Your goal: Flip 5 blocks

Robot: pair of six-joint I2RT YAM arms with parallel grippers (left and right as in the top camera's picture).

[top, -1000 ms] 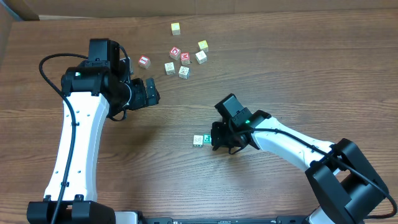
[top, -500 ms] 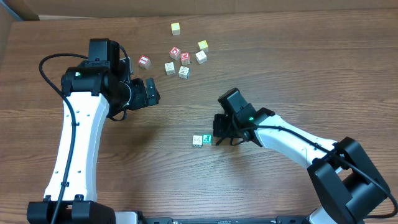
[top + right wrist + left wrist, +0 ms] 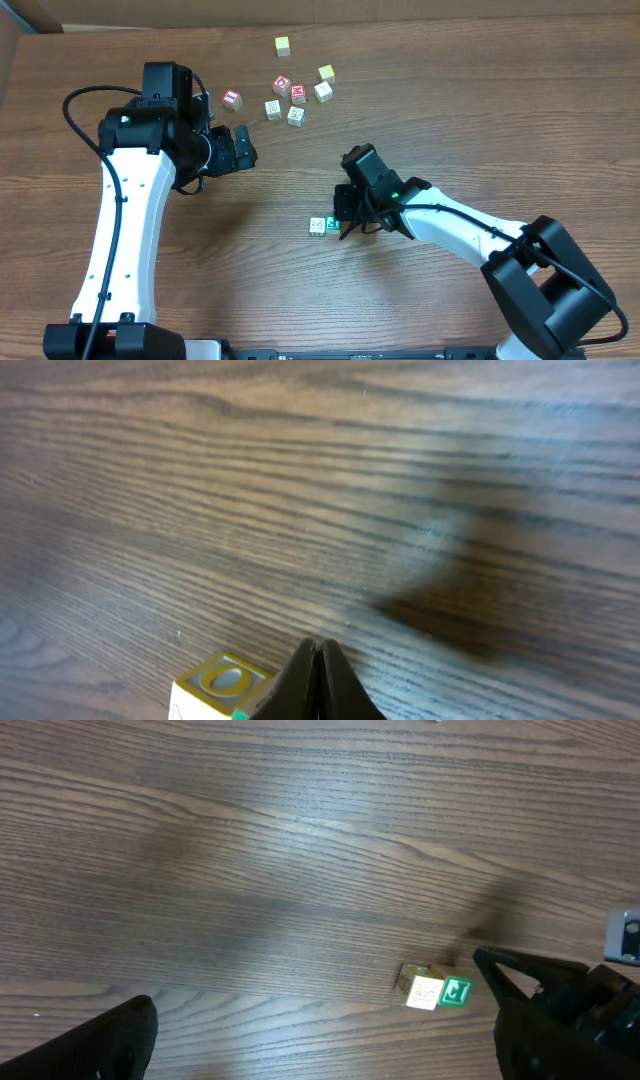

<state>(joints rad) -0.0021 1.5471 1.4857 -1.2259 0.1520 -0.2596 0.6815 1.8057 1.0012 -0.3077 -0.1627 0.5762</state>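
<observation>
Wooden bench (image 3: 480, 100) carried it all. The left gripper (image 3: 242, 150) hung apart, jaws wide. The right gripper (image 3: 318, 665), jaws pinched together and empty, pointed down just beside the green block (image 3: 457, 992), which touched a pale block (image 3: 425, 992) mid-bench. It looked like the lining-up step; next, I'd say, a gentle sideways push to settle green snugly against its neighbour.

Brown wood-grain table (image 3: 480, 110); tan strip (image 3: 25, 10) behind.
</observation>
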